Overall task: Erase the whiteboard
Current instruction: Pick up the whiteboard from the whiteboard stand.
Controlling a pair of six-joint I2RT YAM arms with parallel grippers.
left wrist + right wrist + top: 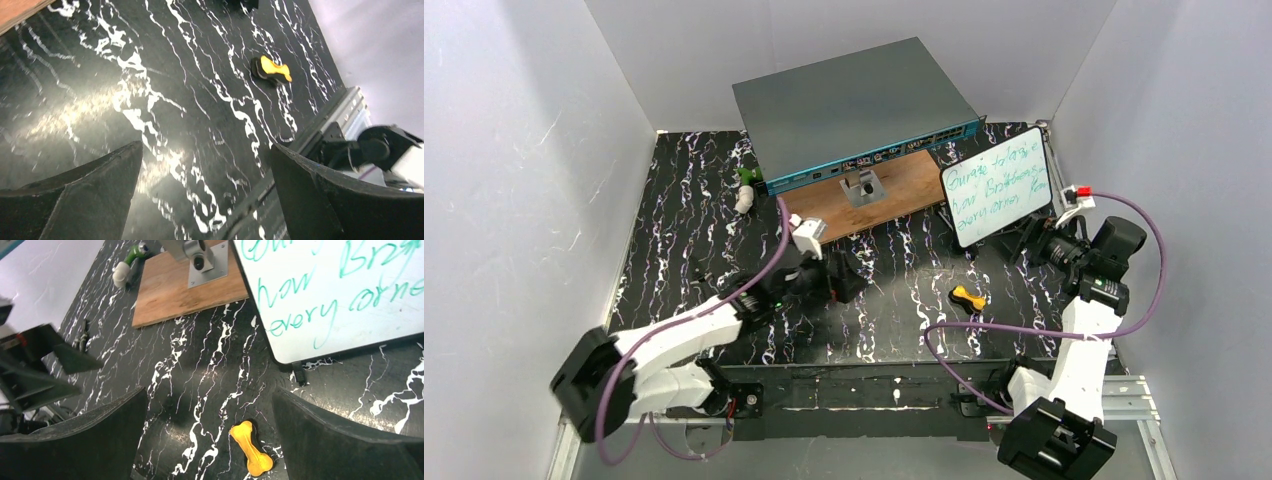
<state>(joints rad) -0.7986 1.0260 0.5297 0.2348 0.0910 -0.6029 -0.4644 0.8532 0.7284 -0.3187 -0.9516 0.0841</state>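
Left gripper point(852, 278): gapes wide, grasps nothing, hangs over the black table point(894, 330) left of centre in the top view. Right gripper point(1036, 243): likewise spread, empty, sits at right of frame, near the lower right edge of the whiteboard point(997, 186) without touching. Same whiteboard: stands tilted at upper right, just right of the wooden board point(904, 190), bears green handwriting across its face. Yellow piece point(967, 298): lies flat on the table, lower right of centre, between both grippers, apart from each.

Overhead view, two close wrist views
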